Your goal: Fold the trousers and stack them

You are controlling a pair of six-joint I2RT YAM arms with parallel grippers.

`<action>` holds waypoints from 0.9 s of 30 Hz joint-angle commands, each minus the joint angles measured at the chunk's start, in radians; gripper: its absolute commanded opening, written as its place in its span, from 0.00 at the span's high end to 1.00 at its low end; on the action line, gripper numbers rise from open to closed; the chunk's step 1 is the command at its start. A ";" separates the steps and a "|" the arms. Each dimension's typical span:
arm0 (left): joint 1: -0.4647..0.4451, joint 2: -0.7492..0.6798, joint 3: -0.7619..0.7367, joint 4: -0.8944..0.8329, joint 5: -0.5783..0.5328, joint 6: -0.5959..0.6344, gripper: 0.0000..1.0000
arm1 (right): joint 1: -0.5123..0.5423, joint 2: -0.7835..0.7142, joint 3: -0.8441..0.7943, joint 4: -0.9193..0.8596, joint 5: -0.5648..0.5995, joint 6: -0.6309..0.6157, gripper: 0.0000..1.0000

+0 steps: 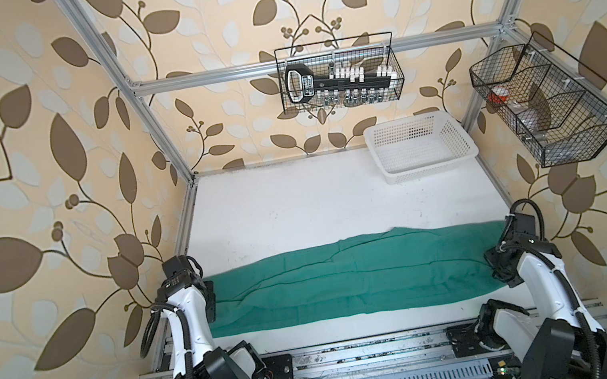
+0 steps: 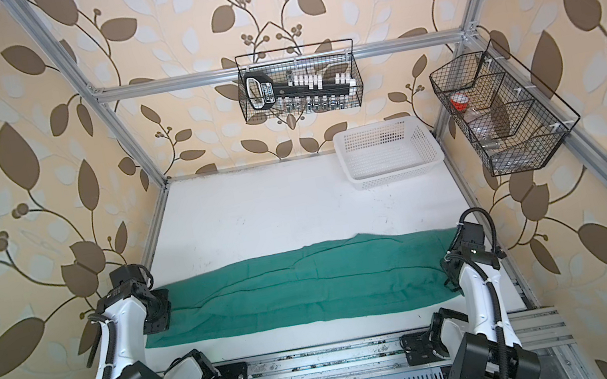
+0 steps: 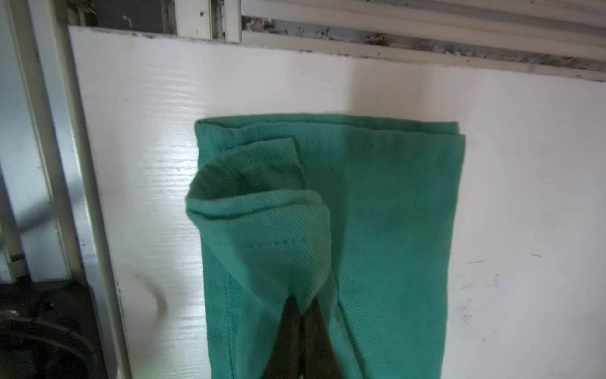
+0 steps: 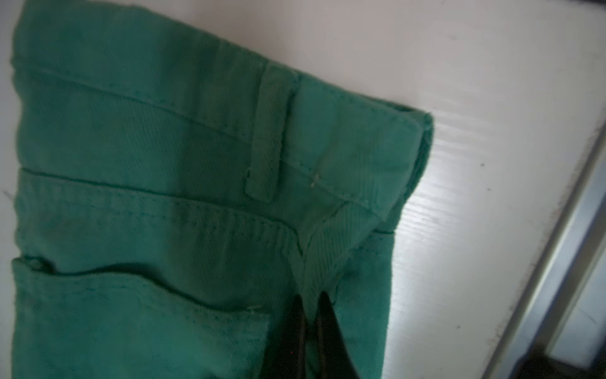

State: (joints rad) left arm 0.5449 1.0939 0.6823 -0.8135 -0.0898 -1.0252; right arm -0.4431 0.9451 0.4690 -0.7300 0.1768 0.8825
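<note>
Both jaws are pinched closed on the long teal-green cloth trousers (image 1: 350,275): the left jaws grip a leg-hem fold (image 3: 262,236), the right jaws grip cloth beside the waistband (image 4: 328,131). The trousers lie stretched along the near edge of the white bench (image 1: 296,208).

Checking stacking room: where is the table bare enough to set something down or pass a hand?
Widest bare patch: the table between the trousers, back wall and white basket. A narrow strip lies between trousers and near rail. Crowded at the trouser ends, where left gripper and right gripper pinch cloth.

White basket (image 1: 433,167), far-right corner of table (image 1: 276,212)
</note>
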 commanded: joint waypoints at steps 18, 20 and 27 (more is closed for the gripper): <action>-0.118 0.405 0.142 0.138 -0.049 -0.045 1.00 | 0.189 0.325 0.047 0.211 0.050 0.145 0.91; -0.137 0.466 0.187 0.138 -0.055 -0.049 1.00 | 0.178 0.366 0.069 0.234 0.044 0.144 0.91; -0.165 0.622 0.354 0.129 -0.081 -0.044 1.00 | 0.133 0.500 0.150 0.291 0.052 0.123 0.91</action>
State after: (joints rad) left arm 0.3931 1.6634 0.9783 -0.7124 -0.1131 -1.0576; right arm -0.2897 1.3720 0.6361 -0.4553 0.2432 1.0054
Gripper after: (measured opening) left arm 0.055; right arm 0.094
